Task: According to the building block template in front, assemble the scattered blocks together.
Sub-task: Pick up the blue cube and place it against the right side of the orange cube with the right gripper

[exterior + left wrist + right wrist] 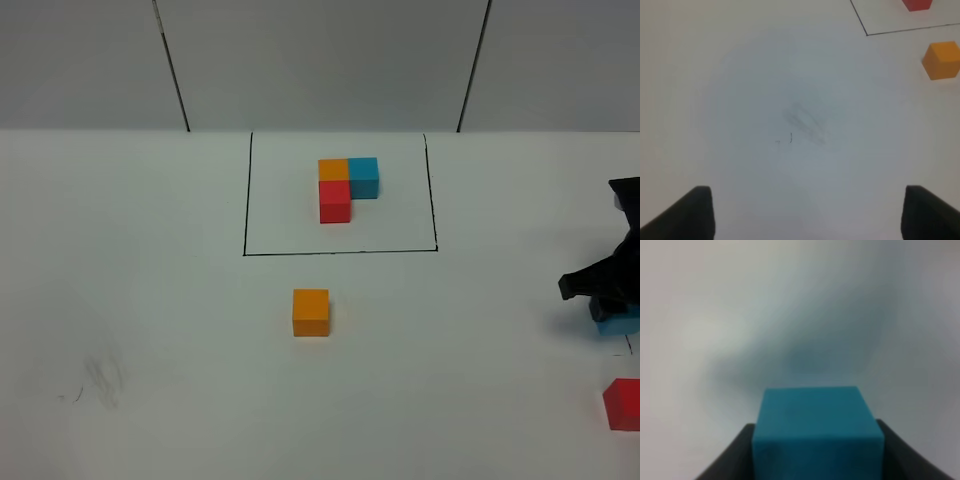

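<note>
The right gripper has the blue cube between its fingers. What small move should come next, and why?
Probably lift the blue cube a little. The right gripper is closed against both its sides, and the orange cube it should join, as the template shows, lies away across the table.

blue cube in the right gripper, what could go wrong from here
1. The blue cube sticks out past the tips of the right gripper, so it might twist or slip when lifted.
2. The red cube lies close by; the arm could knock it.
3. The orange cube stands loose, so pressing blue against it may shove it.
</note>
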